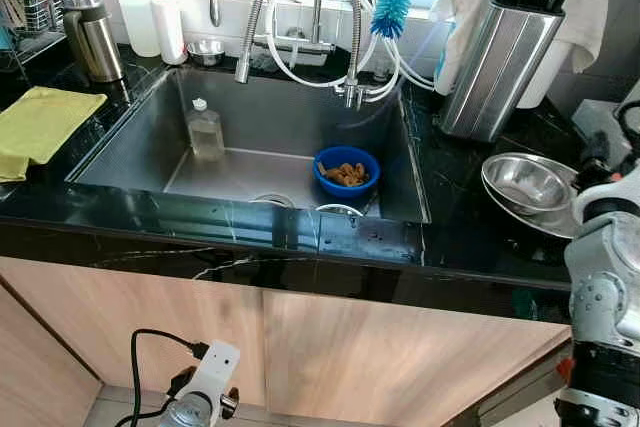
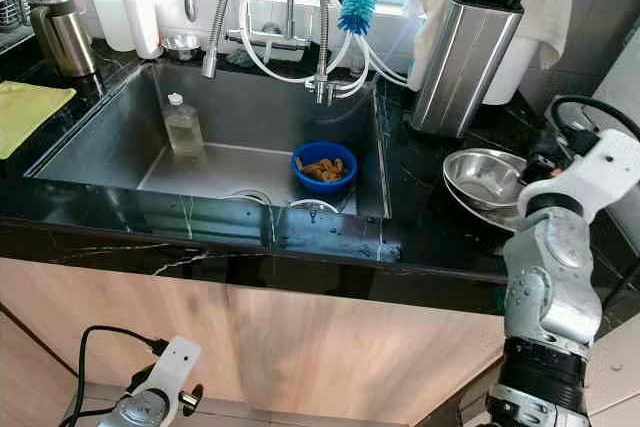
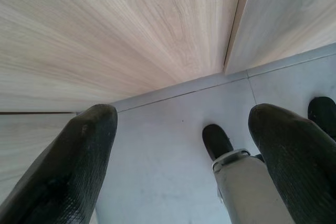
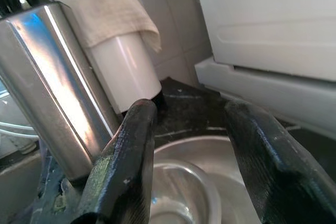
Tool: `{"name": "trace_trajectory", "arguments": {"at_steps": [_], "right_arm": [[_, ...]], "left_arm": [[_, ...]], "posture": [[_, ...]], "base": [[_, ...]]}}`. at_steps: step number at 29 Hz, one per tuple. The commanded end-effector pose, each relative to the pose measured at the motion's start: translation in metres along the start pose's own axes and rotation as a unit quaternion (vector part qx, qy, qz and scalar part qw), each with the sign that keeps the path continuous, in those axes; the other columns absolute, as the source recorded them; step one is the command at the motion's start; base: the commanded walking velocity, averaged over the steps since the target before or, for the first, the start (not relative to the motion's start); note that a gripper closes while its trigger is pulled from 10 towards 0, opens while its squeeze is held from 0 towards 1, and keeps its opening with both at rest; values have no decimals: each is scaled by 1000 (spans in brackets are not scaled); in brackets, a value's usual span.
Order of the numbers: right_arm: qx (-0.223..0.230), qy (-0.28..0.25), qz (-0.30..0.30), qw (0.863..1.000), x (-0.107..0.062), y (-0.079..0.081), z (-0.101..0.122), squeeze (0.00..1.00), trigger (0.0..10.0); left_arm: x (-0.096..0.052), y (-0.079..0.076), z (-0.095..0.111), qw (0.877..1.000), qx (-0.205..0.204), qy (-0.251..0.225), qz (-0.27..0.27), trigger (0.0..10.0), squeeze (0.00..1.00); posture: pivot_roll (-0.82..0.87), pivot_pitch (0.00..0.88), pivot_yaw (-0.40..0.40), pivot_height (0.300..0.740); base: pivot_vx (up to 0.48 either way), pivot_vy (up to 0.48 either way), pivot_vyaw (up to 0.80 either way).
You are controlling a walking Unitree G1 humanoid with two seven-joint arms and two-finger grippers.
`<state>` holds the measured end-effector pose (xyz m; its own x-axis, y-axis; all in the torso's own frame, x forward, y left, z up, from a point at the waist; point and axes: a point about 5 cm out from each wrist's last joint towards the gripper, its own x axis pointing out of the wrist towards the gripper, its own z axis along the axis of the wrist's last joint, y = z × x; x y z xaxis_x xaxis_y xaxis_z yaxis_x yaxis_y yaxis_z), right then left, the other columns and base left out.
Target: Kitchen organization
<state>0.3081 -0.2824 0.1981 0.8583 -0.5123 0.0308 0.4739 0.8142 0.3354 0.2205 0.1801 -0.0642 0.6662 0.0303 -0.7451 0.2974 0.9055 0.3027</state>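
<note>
- Looking down from the head, I see a dark steel sink (image 1: 140,152) set in a black marble counter (image 1: 470,217), with a blue bowl (image 1: 347,171) of brownish food scraps on the sink floor near the right wall and a clear bottle (image 1: 204,130) standing toward the left.
- On the counter to the right of the sink sit nested steel bowls (image 2: 486,182), and behind them a steel knife block (image 2: 462,57) with a white cloth draped nearby.
- A yellow cloth (image 1: 38,125) lies on the counter at the far left.
- From the right wrist camera, the right gripper (image 4: 197,156) hovers just above the steel bowls, its two black fingers spread wide and holding nothing; the knife block stands close beside it.
- From the left wrist camera, the left gripper (image 3: 184,150) hangs low by the wooden cabinet doors (image 3: 131,30), pointing at the grey floor (image 3: 157,145), fingers apart and empty.
</note>
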Motion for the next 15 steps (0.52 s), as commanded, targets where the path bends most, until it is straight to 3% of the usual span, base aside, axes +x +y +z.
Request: {"name": "trace_trajectory", "arguments": {"at_steps": [1,6,7,15], "right_arm": [[15,7,-7,1000,3,0,1,0,10000],[27,19,-14,999,4,-1,-1,0,10000],[63,46,-36,996,7,-8,-7,0,10000],[113,63,-67,989,12,-15,-10,0,10000]], "left_arm": [[-1,-3,-4,1000,9,9,-11,10000,0],[-1,-4,-5,1000,9,10,-12,10000,0],[-1,-5,-5,1000,9,11,-14,10000,0],[-1,-5,-7,1000,9,13,-16,10000,0]], "posture": [[123,21,-105,740],[124,18,-105,740],[125,17,-107,740],[128,28,-111,740]], "base": [[0,0,0],[0,0,0],[0,0,0],[0,0,0]]}}
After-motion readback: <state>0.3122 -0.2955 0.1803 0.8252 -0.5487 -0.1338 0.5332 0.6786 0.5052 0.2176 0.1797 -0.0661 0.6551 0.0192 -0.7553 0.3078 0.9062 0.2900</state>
